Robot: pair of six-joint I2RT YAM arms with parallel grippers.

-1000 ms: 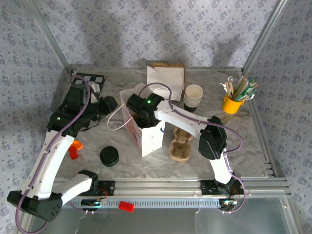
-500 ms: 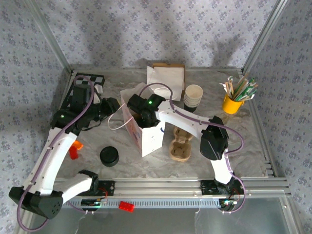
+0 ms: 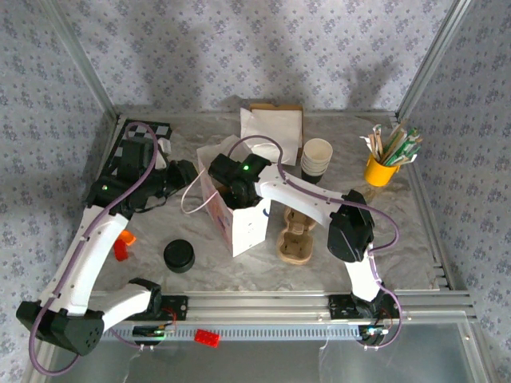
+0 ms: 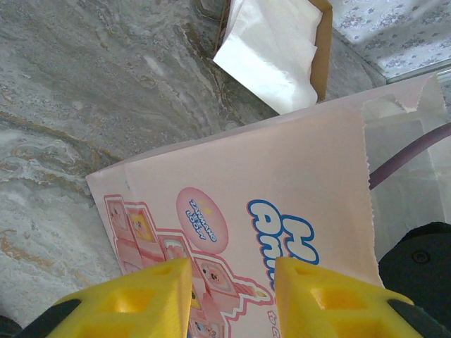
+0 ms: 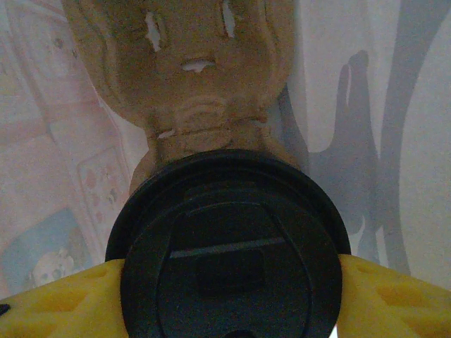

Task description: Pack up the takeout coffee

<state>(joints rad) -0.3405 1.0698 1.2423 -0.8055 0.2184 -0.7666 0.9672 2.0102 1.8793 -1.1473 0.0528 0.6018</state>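
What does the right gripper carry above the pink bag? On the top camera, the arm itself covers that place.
Observer: The right gripper is shut on the takeout coffee. Its black lid sits between the two yellow fingers.
Operator: Is something lying below the coffee?
Observer: Yes, a brown pulp carrier lies beyond the lid, with the printed wall of the bag on its left.
Operator: And does the left gripper hold the bag?
Observer: I cannot confirm a hold. Its yellow fingers stand apart, and the pink printed side of the bag is beyond them.
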